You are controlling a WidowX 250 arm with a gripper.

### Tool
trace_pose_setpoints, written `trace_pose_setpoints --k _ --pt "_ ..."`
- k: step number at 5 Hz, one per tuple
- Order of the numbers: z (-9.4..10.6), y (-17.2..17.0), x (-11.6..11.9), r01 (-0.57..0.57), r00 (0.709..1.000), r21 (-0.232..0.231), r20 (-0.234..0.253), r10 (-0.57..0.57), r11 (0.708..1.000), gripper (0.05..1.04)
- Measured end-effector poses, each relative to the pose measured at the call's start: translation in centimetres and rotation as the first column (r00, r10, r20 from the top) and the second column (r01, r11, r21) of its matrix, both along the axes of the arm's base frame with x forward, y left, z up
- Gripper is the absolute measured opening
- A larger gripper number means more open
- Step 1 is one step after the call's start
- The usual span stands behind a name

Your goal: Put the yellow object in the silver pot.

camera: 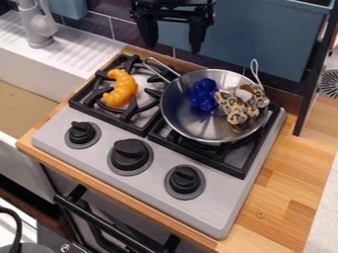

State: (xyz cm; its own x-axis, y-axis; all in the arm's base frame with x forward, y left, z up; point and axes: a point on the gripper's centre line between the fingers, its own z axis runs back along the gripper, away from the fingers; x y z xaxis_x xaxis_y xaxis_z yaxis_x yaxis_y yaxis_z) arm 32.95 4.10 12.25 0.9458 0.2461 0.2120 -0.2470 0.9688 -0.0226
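One view to work from, cam. See gripper [173,48] at far side, above stove's far edge, pointing down, fingers well apart, w/ nothing b/w them. Read finger spread as roughly left-right. Find yellow obj [127,89] on left burner's grate [141,129], near and a bit left of gripper, apart from it. Can't judge height gap well from this slant.

Key bit for the pick: long axis vs. finger line. Note yellow obj curved, ends to the left, bulge to the right, long axis running approx near-far. So prob. OK to close across the middle w/ little or no wrist turn. Go left and nearer first, then down, one finger either side of the bend. Watch for a squeeze on the curve, could roll or slip toward an end. Mind grate bars too, could stop tips short. Also wire handle [158,66] on pot's left far side, b/w gripper and yellow obj, easy to snag if too low.

Pot [198,129] to right of yellow obj, on right burner, w/ blue thing [205,94] and spotty cloth [241,105] inside. Judge task as at the start, approach for the grasp. After lift, go right, over rim, release toward bare near-left part.
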Motion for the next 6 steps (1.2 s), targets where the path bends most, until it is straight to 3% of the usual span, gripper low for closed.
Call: trace_pose_setpoints --k 1,3,4,6 --pt "-1.2 0.0 -0.3 -0.001 0.999 -0.005 -0.033 0.000 1.000 1.007" --pt "-1.8 3.5 -0.8 -0.066 0.998 0.005 -0.010 0.066 0.998 1.007" --pt "-1.7 5.7 -1.0 -0.106 0.994 0.038 0.015 0.106 0.994 1.007" --pt "-5.6 7.2 -4.1 -0.211 0.977 0.035 -0.026 0.212 0.977 1.007"
